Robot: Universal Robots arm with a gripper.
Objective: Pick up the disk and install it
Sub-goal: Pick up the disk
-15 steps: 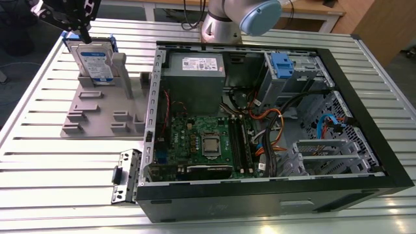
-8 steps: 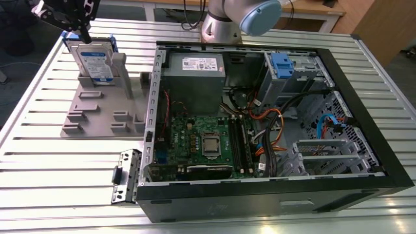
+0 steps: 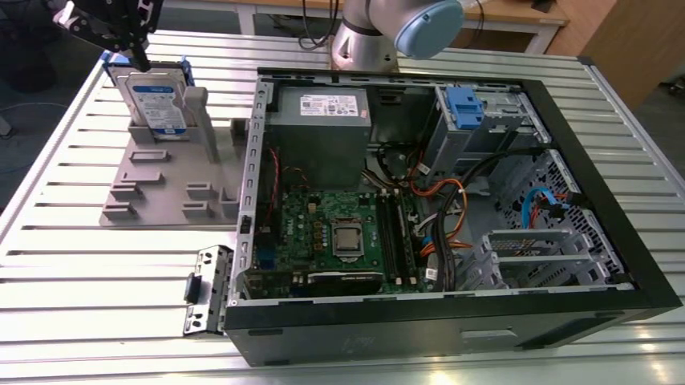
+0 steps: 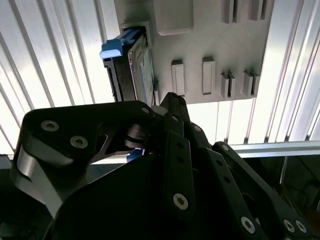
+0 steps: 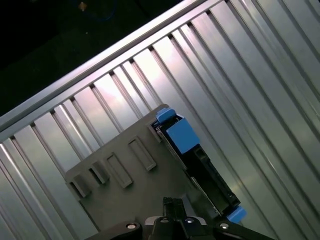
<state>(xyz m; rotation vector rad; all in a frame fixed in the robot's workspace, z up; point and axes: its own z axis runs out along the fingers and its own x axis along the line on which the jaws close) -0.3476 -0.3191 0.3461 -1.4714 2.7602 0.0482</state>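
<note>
The gripper (image 3: pixel 137 58) hangs right over the disk (image 3: pixel 160 100), tip just above its top edge. In both wrist views the jaws look drawn together with nothing between them (image 4: pixel 162 100) (image 5: pixel 172 202), so the disk is not yet held.

The step in hand is judged to be the pick. To do it well, the jaws would need to part enough to straddle the thin body. They should centre between the two blue ends of the carrier, come down square to the top edge and close on the flat faces, not the plastic tabs. A skewed approach risks jamming the disk against the holder.

The disk stands on edge in a slot of the grey holder (image 3: pixel 172 184), at the far end of it, next to a grey upright post (image 3: pixel 198 112). Its labelled broad face is turned toward the near side of the exterior view, and the top edge runs across that view. With blue rails up both sides, the long axis seems upright, though that is a judgement. The first wrist view shows the narrow top edge (image 5: pixel 200 160) end to end; the second (image 4: pixel 131 65) shows it beyond the jaw tips.

The holder sits on the slatted worktop (image 3: pixel 64 265). Further to the exterior view's right lies the open computer case (image 3: pixel 599 208), well apart from the disk
</note>
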